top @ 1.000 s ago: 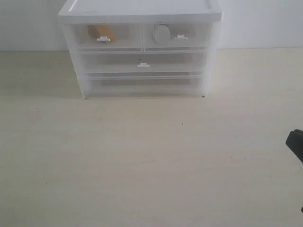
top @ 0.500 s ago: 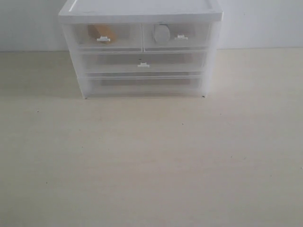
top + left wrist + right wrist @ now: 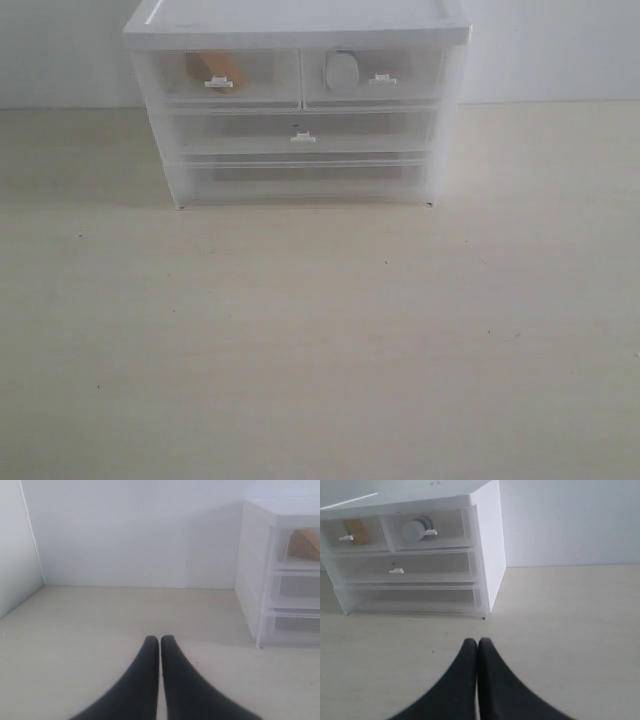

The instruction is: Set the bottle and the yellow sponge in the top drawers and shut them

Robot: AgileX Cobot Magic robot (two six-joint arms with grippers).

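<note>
1. Two top drawers (image 3: 265, 75) sit side by side under the lid of a white cabinet (image 3: 450, 120); both are pushed fully in, fronts flush with the frame
2. Yellow sponge (image 3: 212, 67): inside the left-hand top drawer as the exterior view shows it, visible through the translucent front, just behind the tab handle (image 3: 218, 83)
3. Bottle (image 3: 340, 71): inside the right-hand top drawer, lying on its side with the round cap toward the drawer front, just beside that drawer's handle; the right wrist view shows a teal band of label behind the cap
4. Full-width drawers (image 3: 300, 125) below are likewise shut
5. Cabinet stands at the rear of a pale tabletop (image 3: 320, 350), close to a white wall (image 3: 560, 50)
6. Left end effector (image 3: 160, 641): black fingers brought together at the tips, nothing between them, high over the tabletop off the cabinet's side and well apart from it
7. Right end effector (image 3: 478, 642): fingers pressed together, gripping nothing, over the tabletop in front of the cabinet, facing the drawer fronts and clear of them
</note>
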